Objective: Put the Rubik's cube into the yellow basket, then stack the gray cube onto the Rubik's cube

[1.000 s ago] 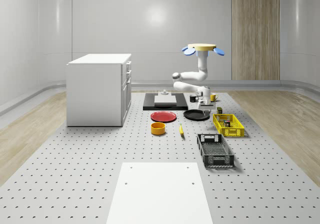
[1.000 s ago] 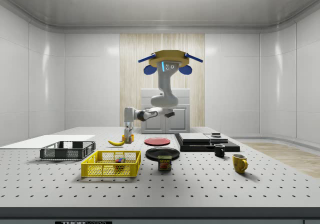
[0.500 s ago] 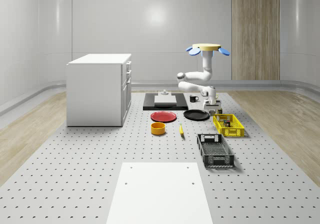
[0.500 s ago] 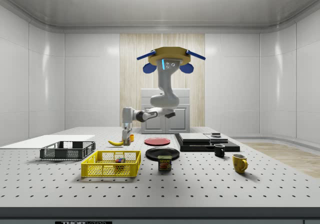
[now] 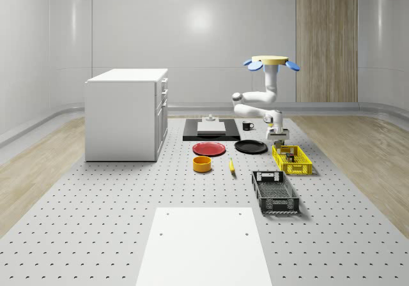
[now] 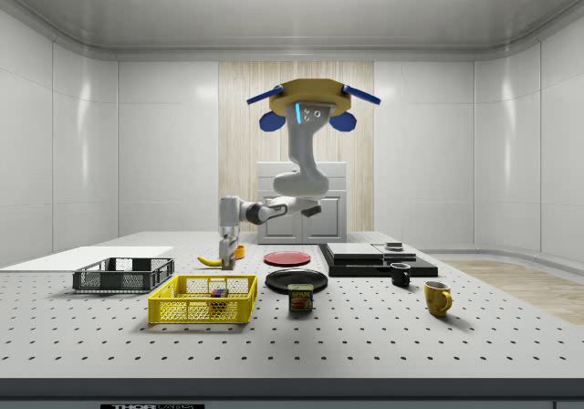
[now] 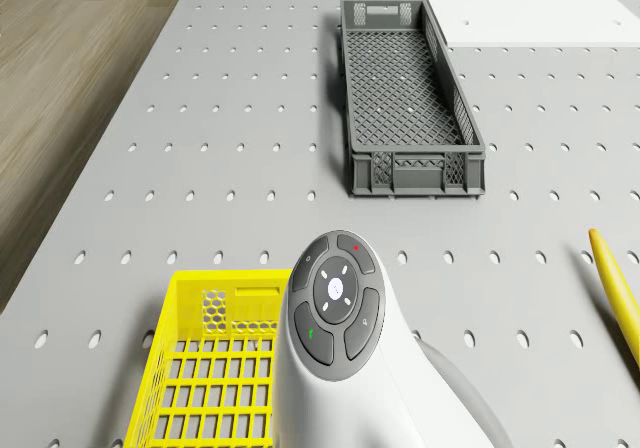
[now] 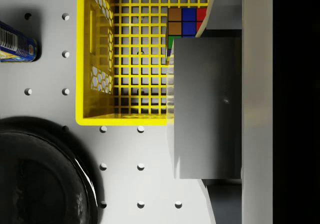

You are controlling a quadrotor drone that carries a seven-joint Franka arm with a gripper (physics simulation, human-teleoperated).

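In the whole-scene view the drone (image 5: 271,62) hovers farther toward the view's right than a second ago, now above the far end of the yellow basket (image 5: 292,160), and the gripper (image 5: 278,134) has come from over the black plate (image 5: 250,147) to hang just above that far end. The basket is an open plastic lattice standing on the perforated grey table (image 5: 96,222), with a dark grey crate (image 5: 275,191) of the same mesh build nearer the camera. In the side view the drone (image 6: 304,110) has come a little nearer the camera and the gripper (image 6: 224,248) hangs above and behind the basket (image 6: 203,298), where the Rubik's cube (image 6: 218,292) lies as a small multicoloured block. The drone view shows the arm's rounded white wrist over the basket (image 7: 215,368), the grey crate (image 7: 407,96) beyond it, and a banana (image 7: 618,290) at the edge. In the wrist view the fingers are clamped on the gray cube (image 8: 207,107) (a plain, matte, flat-faced block), which hangs over the basket's rim (image 8: 120,118); past its edge the Rubik's cube (image 8: 182,21) shows brown, blue and red squares on the basket floor, with a glossy black plate (image 8: 40,174) and a blue can (image 8: 15,44) outside.
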